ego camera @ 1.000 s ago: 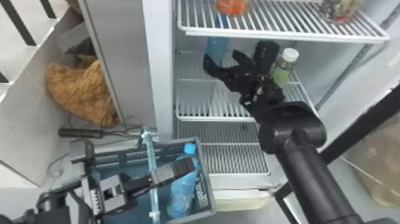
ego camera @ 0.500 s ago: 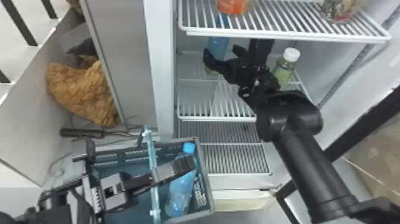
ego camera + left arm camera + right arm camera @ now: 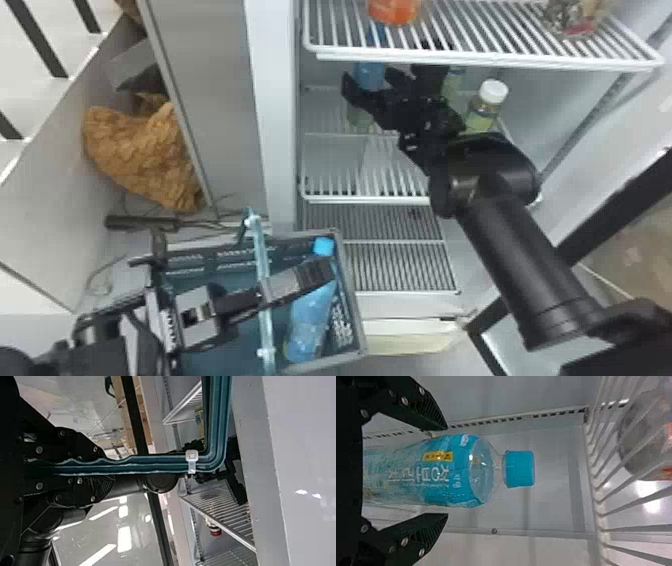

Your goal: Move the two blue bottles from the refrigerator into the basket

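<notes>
- Right gripper (image 3: 447,471): jaws apart, one each side of the fridge bottle (image 3: 443,481); no clamp evident.
- Left gripper (image 3: 104,465): jaws closed on the basket handle (image 3: 158,464).
- Fridge bottle is upright, under the upper wire rack (image 3: 450,60). Second blue bottle (image 3: 307,320) lies slantwise in the basket (image 3: 351,300); one transfer judged outstanding.
- Risk: bottle sits about midway between the fingers; uneven closing may shove or tip it.
- Risk: a straight lift could knock the blue cap (image 3: 520,469) on the rack, disturbing the orange container (image 3: 394,10). Lowering and drawing outward seems safer.
- Risk: swinging sideways may catch the white-capped bottle (image 3: 484,107), just beside the arm.
- Risk: if the left grip slips, the basket may tilt; a careless release could strike the bottle inside.
- Materials: clear, thin-looking plastic, round shoulder, glossy blue sleeve; likely to dent under hard squeeze. Finger pads ridged, tapering to blunt tips. Handle ribbed, teal, bent at a rounded corner, with a pale clip (image 3: 191,461). Basket rigid, grey-rimmed, slotted walls. Rack of parallel white wires.
</notes>
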Available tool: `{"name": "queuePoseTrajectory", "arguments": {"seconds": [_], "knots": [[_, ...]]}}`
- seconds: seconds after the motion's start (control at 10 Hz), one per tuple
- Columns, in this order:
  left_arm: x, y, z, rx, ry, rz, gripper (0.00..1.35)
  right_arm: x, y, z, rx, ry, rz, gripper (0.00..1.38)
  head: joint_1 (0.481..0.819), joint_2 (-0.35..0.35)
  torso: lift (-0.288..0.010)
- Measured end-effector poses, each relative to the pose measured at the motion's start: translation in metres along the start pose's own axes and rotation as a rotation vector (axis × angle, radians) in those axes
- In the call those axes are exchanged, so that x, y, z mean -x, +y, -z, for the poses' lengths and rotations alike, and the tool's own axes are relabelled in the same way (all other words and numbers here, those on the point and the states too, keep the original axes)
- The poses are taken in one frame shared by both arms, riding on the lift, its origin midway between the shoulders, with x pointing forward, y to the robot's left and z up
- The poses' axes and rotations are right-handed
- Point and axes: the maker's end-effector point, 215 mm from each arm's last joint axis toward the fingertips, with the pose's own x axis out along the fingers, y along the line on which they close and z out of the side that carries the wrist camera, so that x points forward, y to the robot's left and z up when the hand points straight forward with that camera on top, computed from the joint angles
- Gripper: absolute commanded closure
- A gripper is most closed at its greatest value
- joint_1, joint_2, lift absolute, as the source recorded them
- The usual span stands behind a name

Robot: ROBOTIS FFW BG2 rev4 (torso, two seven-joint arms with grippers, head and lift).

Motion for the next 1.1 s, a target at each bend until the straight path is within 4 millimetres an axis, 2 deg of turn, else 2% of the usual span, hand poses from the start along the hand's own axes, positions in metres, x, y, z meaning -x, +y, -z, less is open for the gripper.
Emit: {"name": "queuePoseTrajectory", "arguments": {"seconds": [0.2, 0.3, 0.4, 0.7, 1.1], "knots": [[0.0, 0.0, 0.0, 0.0, 0.0, 0.001, 1.2, 0.0, -0.001, 0.013, -0.022, 0.045, 0.003, 1.02, 0.695, -0.094, -0.22], [0.0, 0.0, 0.0, 0.0, 0.0, 0.001, 1.2, -0.001, -0.001, 0.017, -0.02, 0.062, 0.003, 1.23, 0.695, -0.093, -0.22], [0.0, 0.0, 0.0, 0.001, 0.0, 0.001, 1.2, -0.001, -0.002, 0.015, -0.009, 0.062, 0.008, 1.28, 0.695, -0.094, -0.22], [0.001, 0.0, 0.001, 0.003, 0.0, 0.001, 1.2, 0.01, -0.001, 0.018, -0.026, 0.048, 0.008, 1.28, 0.695, -0.097, -0.22], [0.0, 0.0, 0.002, 0.004, 0.003, 0.001, 1.2, 0.05, 0.023, 0.009, -0.056, 0.008, -0.043, 1.28, 0.695, -0.096, -0.22]]}}
